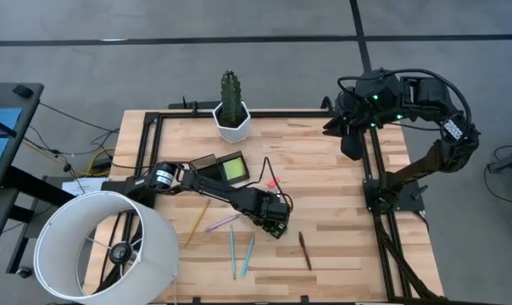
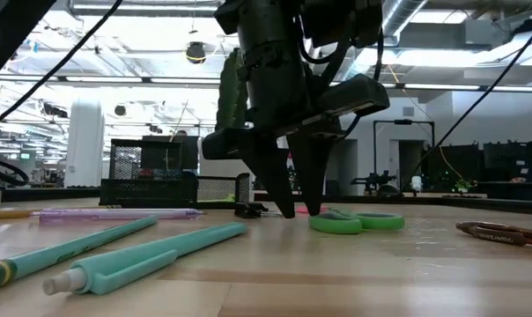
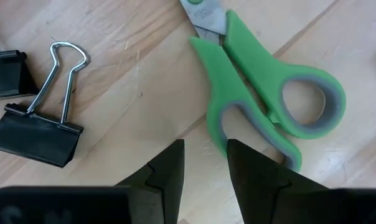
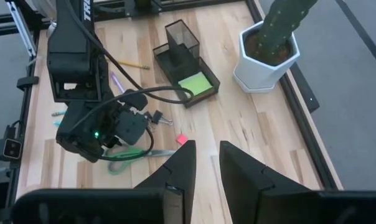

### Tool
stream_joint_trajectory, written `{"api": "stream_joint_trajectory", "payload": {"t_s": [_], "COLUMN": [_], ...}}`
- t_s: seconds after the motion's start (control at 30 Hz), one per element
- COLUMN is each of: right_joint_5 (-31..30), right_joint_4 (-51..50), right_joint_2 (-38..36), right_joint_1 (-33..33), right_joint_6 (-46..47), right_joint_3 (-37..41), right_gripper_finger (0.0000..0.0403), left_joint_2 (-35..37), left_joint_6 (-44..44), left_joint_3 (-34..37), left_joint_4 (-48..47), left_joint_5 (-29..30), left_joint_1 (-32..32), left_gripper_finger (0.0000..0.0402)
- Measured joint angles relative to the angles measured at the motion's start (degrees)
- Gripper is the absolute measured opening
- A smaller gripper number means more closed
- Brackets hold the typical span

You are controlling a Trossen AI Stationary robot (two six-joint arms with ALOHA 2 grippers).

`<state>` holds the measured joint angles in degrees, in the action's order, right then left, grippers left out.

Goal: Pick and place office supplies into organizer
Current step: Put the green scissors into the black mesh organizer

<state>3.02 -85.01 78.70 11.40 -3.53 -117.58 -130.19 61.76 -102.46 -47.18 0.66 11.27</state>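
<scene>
Near the centre of the high view, slightly right and low, the left gripper (image 1: 275,222) hangs over the wooden table (image 1: 341,195), fingertips down at the board. Its jaws stand a little apart with nothing between them; the left wrist view shows bare wood in the gap. Just beside the fingers (image 3: 169,171) lie the green-handled scissors (image 3: 263,93), and two black binder clips (image 3: 42,127) rest close by.

Left of centre sits the black organizer (image 1: 220,169), a lime-green sticky-note pad (image 1: 234,170) already in its flat compartment. A pink eraser (image 4: 182,140) lies on the table apart from it. Along the lower middle lie two teal pens (image 1: 242,252), a purple pen (image 1: 222,223), a yellow pencil (image 1: 197,222) and what looks like a dark pen (image 1: 305,251).

At upper right the right gripper (image 4: 205,163) waits above the table edge, jaws slightly parted and empty.
</scene>
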Motion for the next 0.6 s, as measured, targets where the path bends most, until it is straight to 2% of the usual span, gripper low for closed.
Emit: {"api": "stream_joint_trajectory", "payload": {"t_s": [0.17,0.6], "right_joint_5": [0.0,0.0], "right_joint_4": [0.0,0.0], "right_joint_2": [0.0,0.0], "right_joint_1": [0.0,0.0], "right_joint_6": [0.0,0.0], "right_joint_3": [0.0,0.0], "right_gripper_finger": [0.0064,0.0064], "left_joint_2": [-0.5,-0.4], "left_joint_6": [-0.5,2.4], "left_joint_3": [-2.3,-2.3], "left_joint_4": [0.6,2.0], "left_joint_5": [1.5,0.8], "left_joint_1": [0.0,-0.2], "left_gripper_finger": [0.0114,0.0114]}}
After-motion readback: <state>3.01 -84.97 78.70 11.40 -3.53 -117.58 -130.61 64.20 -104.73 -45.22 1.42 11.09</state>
